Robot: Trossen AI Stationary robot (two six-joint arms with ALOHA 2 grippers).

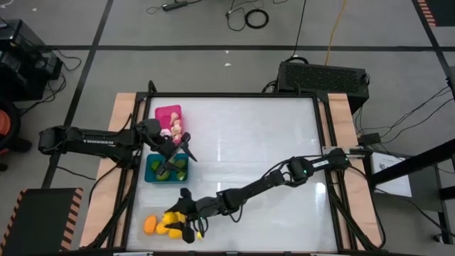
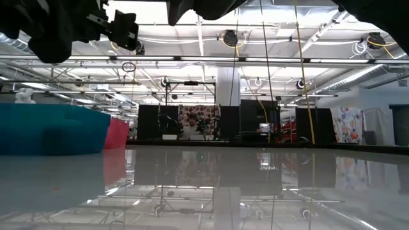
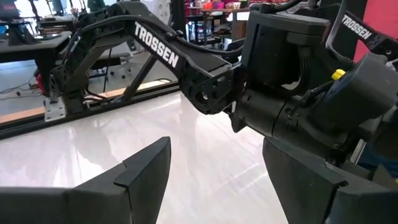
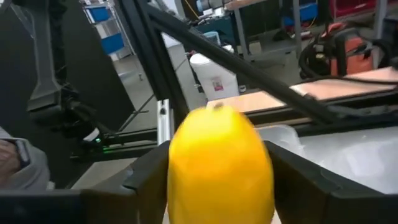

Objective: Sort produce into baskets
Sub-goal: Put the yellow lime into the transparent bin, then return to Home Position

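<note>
High view: the left gripper [image 1: 173, 158] hovers open over the teal basket [image 1: 151, 171] at centre left, below the pink basket [image 1: 168, 114]. The right gripper [image 1: 181, 226] sits at lower left over the clear bin's yellow fruits [image 1: 158, 223].

Right wrist view: a yellow lemon [image 4: 219, 165] fills the lower centre between the fingers [image 4: 149, 177], which clasp it.
</note>
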